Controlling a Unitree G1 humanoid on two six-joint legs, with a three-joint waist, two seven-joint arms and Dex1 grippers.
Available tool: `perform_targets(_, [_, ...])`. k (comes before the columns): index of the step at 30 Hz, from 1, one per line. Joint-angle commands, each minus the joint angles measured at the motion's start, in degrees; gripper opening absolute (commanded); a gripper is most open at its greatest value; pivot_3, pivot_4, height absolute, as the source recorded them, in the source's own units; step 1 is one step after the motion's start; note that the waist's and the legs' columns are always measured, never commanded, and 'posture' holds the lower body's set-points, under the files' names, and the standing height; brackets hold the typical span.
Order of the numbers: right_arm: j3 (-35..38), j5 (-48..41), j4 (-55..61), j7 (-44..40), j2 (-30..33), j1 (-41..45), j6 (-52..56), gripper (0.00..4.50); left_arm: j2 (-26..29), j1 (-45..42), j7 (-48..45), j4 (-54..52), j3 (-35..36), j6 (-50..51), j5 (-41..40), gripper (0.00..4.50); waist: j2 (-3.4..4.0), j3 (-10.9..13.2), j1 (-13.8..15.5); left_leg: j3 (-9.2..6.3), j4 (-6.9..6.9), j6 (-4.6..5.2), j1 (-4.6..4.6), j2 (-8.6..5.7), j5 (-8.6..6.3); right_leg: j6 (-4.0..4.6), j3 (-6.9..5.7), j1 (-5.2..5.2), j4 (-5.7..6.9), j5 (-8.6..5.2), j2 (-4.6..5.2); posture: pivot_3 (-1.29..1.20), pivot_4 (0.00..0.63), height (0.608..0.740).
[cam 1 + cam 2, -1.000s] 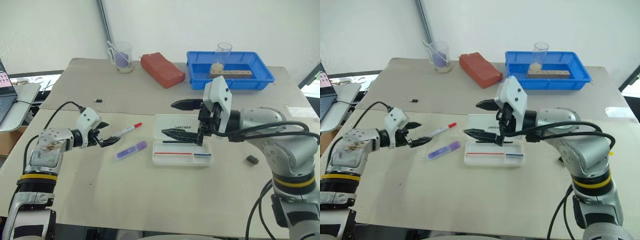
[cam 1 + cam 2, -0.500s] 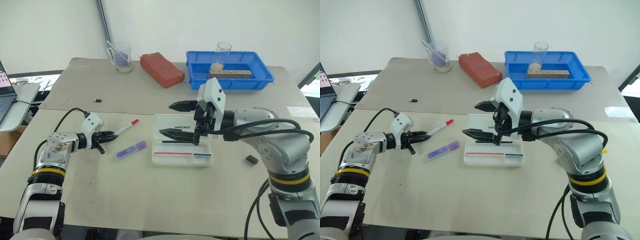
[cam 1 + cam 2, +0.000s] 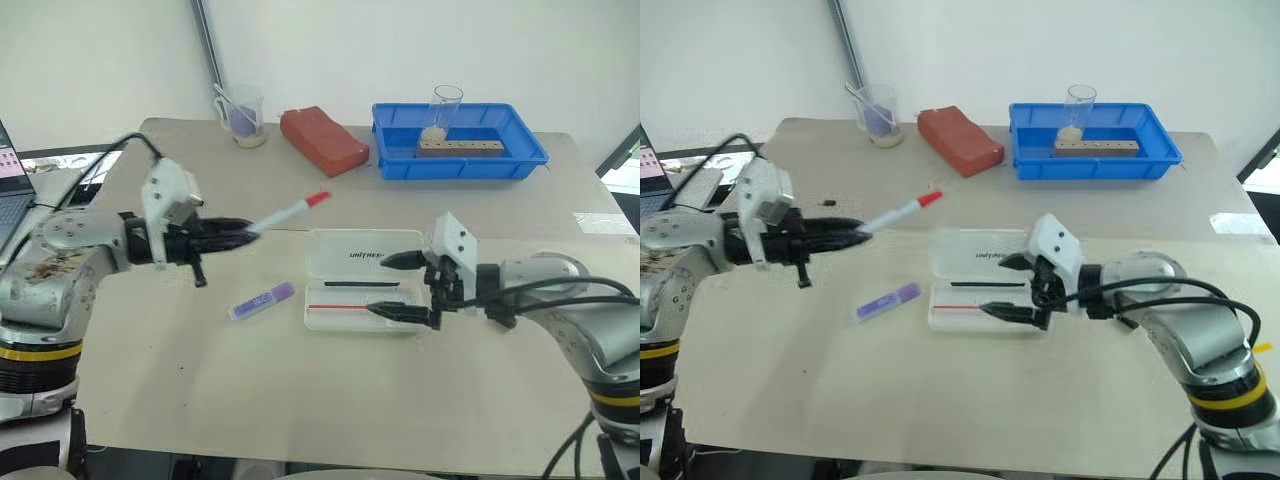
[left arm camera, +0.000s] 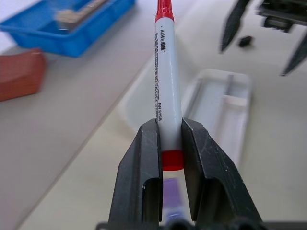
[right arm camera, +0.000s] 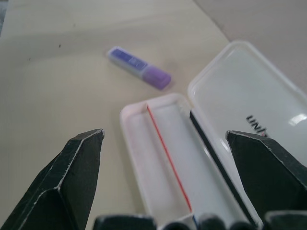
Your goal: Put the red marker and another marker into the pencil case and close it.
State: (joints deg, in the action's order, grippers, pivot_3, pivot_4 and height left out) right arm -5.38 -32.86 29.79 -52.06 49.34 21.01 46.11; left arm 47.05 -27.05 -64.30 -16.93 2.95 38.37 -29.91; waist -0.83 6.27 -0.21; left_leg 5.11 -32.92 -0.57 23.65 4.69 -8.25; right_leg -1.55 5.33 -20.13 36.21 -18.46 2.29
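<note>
Left gripper (image 3: pixel 243 233) clamped on the red marker (image 3: pixel 289 213) near its tail end, marker held in the air, cap pointing toward the table's (image 3: pixel 330 410) far right, above the surface just left of the case (image 3: pixel 365 281). Case lies open mid-table, lid laid flat on the far side, tray on the near side with a thin red pen (image 3: pixel 345 306) and a black pen (image 3: pixel 350 284) inside. Purple marker (image 3: pixel 260 300) lies on the table just left of the case, untouched. Right gripper (image 3: pixel 398 285) has its fingers spread wide, empty, over the case's right end.

Step in hand: carrying the red marker to the case. Next, I judge, it must be lined up with the tray's long axis, lowered and released. The right gripper likely needs to keep clear of the tray.
</note>
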Motion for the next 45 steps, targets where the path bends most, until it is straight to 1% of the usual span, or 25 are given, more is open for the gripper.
perform_targets(1, [1.9, -0.4, 2.1, -0.1, 0.1, -0.6, -1.3, 4.50, -3.4, -2.0, 0.6, -0.5, -10.4, -4.4, 5.9, 0.15, -0.01, 0.0, -0.1, -0.05, 0.00, 0.00, 0.02, 0.00, 0.00, 0.00, 0.02, -0.01, 0.00, 0.00, -0.06, 0.00, 0.150, 0.740])
perform_targets(3, [2.7, -0.4, 2.3, 0.6, -0.1, -1.6, -1.0, 4.50, -5.8, -2.7, 0.4, 2.7, -17.3, -10.0, 12.0, 0.15, -0.03, 0.0, 0.1, -0.15, -0.06, 0.00, 0.03, -0.04, 0.00, 0.00, 0.03, 0.02, -0.02, 0.00, -0.09, 0.00, 0.150, 0.740])
perform_targets(4, [3.0, -0.5, 2.4, 0.8, -0.1, -2.0, -0.9, 4.50, -7.3, -3.4, 0.7, 4.9, -19.5, -11.7, 14.0, 0.15, -0.01, 0.0, 0.1, -0.16, -0.08, 0.01, 0.08, -0.07, 0.00, 0.00, 0.09, 0.00, -0.05, 0.00, -0.09, 0.00, 0.150, 0.740])
perform_targets(8, [3.9, -0.7, 2.6, 1.9, -0.3, -2.8, -0.5, 4.50, -11.9, -6.1, 1.0, 13.0, -24.0, -17.1, 19.0, 0.15, -0.11, 0.1, 0.1, -0.21, -0.11, 0.02, 0.16, -0.10, 0.01, 0.00, 0.13, -0.06, -0.06, 0.01, -0.10, 0.00, 0.150, 0.740])
perform_targets(10, [4.6, -0.7, 3.5, 3.4, -0.7, -4.2, -0.2, 4.50, -15.4, -8.6, 2.3, 19.1, -26.0, -20.9, 22.3, 0.15, -0.07, 0.0, 0.1, -0.22, -0.12, 0.02, 0.14, -0.12, 0.01, 0.00, 0.13, -0.02, -0.06, 0.01, -0.09, 0.00, 0.150, 0.740])
perform_targets(13, [5.3, -0.5, 4.5, 5.1, -1.3, -5.7, 0.1, 4.50, -18.3, -11.0, 2.8, 24.8, -27.6, -24.8, 25.7, 0.15, -0.05, 0.0, 0.4, -0.24, -0.13, 0.02, 0.14, -0.16, 0.00, -0.02, 0.13, -0.01, -0.06, 0.00, -0.08, 0.00, 0.150, 0.740])
perform_targets(15, [5.9, -0.8, 5.1, 6.1, -1.5, -6.4, 0.5, 4.50, -19.1, -11.8, 2.0, 27.2, -28.5, -27.6, 27.4, 0.15, -0.05, 0.0, 0.3, -0.27, -0.14, 0.02, 0.17, -0.16, 0.00, -0.02, 0.13, -0.03, -0.06, 0.01, -0.09, 0.00, 0.150, 0.740])
perform_targets(22, [6.8, -1.1, 6.2, 7.2, -1.0, -7.6, 0.9, 4.50, -21.3, -13.8, 0.8, 32.7, -29.6, -32.0, 31.1, 0.15, -0.04, 0.0, 0.2, -0.30, -0.14, 0.02, 0.18, -0.18, 0.01, -0.03, 0.14, -0.04, -0.04, 0.01, -0.10, 0.00, 0.150, 0.740])
perform_targets(24, [6.7, -1.0, 6.2, 7.2, -0.8, -7.7, 0.9, 4.50, -21.5, -13.7, 0.0, 32.6, -29.5, -32.4, 31.1, 1.17, -0.04, 0.0, 0.2, -0.30, -0.14, 0.02, 0.18, -0.19, 0.01, -0.04, 0.15, -0.04, -0.04, 0.01, -0.09, 0.00, 0.150, 0.740])
perform_targets(26, [6.7, -1.0, 6.0, 7.1, -0.7, -7.5, 0.8, 4.50, -21.4, -13.3, -0.6, 31.6, -29.1, -32.1, 30.9, 1.96, -0.04, 0.0, 0.2, -0.31, -0.14, 0.02, 0.18, -0.19, 0.01, -0.04, 0.14, -0.04, -0.03, 0.01, -0.09, 0.00, 0.150, 0.740])
perform_targets(29, [6.3, -0.7, 5.4, 6.9, -0.7, -6.8, 0.5, 4.50, -21.0, -12.9, -0.4, 29.0, -27.3, -30.6, 30.0, 3.36, -0.03, 0.0, 0.2, -0.31, -0.15, 0.02, 0.19, -0.19, 0.01, -0.05, 0.14, -0.03, -0.03, 0.01, -0.09, 0.00, 0.150, 0.740])
perform_targets(30, [6.1, -0.6, 5.1, 6.8, -0.7, -6.4, 0.4, 4.50, -20.6, -12.7, 0.0, 27.7, -26.3, -29.6, 29.6, 3.67, -0.04, 0.0, 0.2, -0.31, -0.15, 0.02, 0.19, -0.19, 0.01, -0.05, 0.14, -0.03, -0.03, 0.01, -0.09, 0.00, 0.150, 0.740])
perform_targets(31, [5.9, -0.5, 4.9, 6.7, -0.8, -6.1, 0.3, 4.50, -19.9, -12.3, 0.3, 25.9, -25.1, -28.3, 29.0, 4.20, -0.03, 0.0, 0.2, -0.31, -0.15, 0.02, 0.19, -0.19, 0.01, -0.05, 0.14, -0.03, -0.02, 0.01, -0.10, 0.00, 0.150, 0.740])
perform_targets(32, [5.8, -0.5, 4.8, 6.6, -0.9, -5.8, 0.3, 4.50, -19.3, -11.9, 0.3, 24.2, -24.0, -27.1, 28.3, 4.48, -0.03, 0.0, 0.1, -0.31, -0.15, 0.02, 0.18, -0.18, 0.01, -0.05, 0.14, -0.03, -0.02, 0.01, -0.10, 0.00, 0.150, 0.740])
perform_targets(35, [5.3, -0.7, 4.7, 6.3, -1.1, -4.8, 0.3, 4.50, -15.7, -9.0, 0.9, 16.4, -19.0, -20.9, 25.4, 4.48, -0.01, 0.0, -0.4, -0.33, -0.12, 0.02, 0.14, -0.17, 0.01, -0.05, 0.14, -0.01, 0.01, 0.01, -0.11, 0.00, 0.150, 0.740])
perform_targets(39, [3.7, -0.8, 4.2, 5.5, -2.1, -2.4, -0.1, 4.50, -9.6, -1.9, 3.3, 6.7, -11.5, -13.8, 22.7, 4.48, 0.02, 0.0, -0.9, -0.35, -0.06, 0.02, 0.10, -0.11, 0.01, -0.05, 0.17, -0.03, 0.03, 0.00, -0.19, 0.00, 0.150, 0.740])
perform_targets(42, [1.4, -1.1, 3.8, 4.4, -3.6, 0.5, -0.2, 4.50, -6.1, 6.6, 5.7, 0.8, -5.6, -8.6, 20.6, 4.48, 0.04, 0.0, -0.9, -0.35, -0.05, 0.02, 0.06, -0.07, 0.01, -0.05, 0.15, -0.02, 0.03, 0.00, -0.21, 0.00, 0.150, 0.740])
perform_targets(45, [-0.9, -1.0, 3.5, 2.6, -4.7, 2.7, -0.4, 4.50, -4.3, 14.6, 7.6, -0.3, -2.2, -8.3, 20.3, 4.48, 0.02, 0.0, -0.5, -0.33, -0.05, 0.02, 0.04, -0.05, 0.01, -0.04, 0.15, -0.02, 0.02, 0.00, -0.19, 0.00, 0.150, 0.740])
